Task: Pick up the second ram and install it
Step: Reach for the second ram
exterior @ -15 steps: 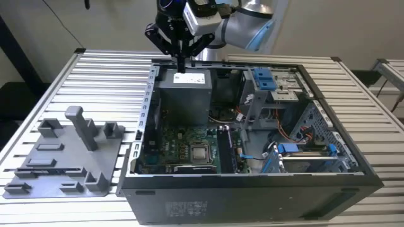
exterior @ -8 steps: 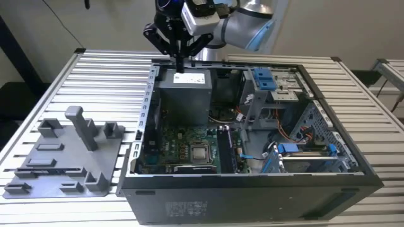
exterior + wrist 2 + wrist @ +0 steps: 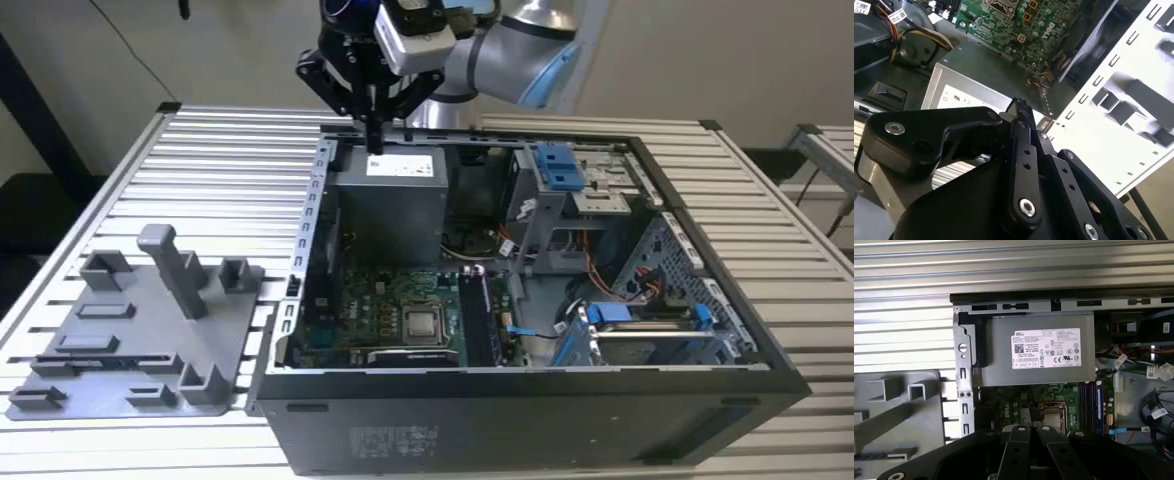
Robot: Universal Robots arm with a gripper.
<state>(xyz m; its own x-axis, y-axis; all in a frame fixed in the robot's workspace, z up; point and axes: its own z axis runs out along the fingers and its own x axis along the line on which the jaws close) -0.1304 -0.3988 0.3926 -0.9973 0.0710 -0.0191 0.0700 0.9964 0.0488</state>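
Currently the pincer (image 3: pixel 375 145) hangs over the power supply (image 3: pixel 400 165) at the back of the open computer case (image 3: pixel 534 385), fingers pressed together on nothing. The second ram (image 3: pixel 107 358) appears to lie flat in the grey holder plate (image 3: pixel 147 330) on the desk (image 3: pixel 227 140), well apart from it. Risk: coming down on the stick with fingers together would knock it instead of gripping

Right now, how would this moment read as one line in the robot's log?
gripper: shut, nothing held | position: above grey power box in open computer case | holder plate: beside case
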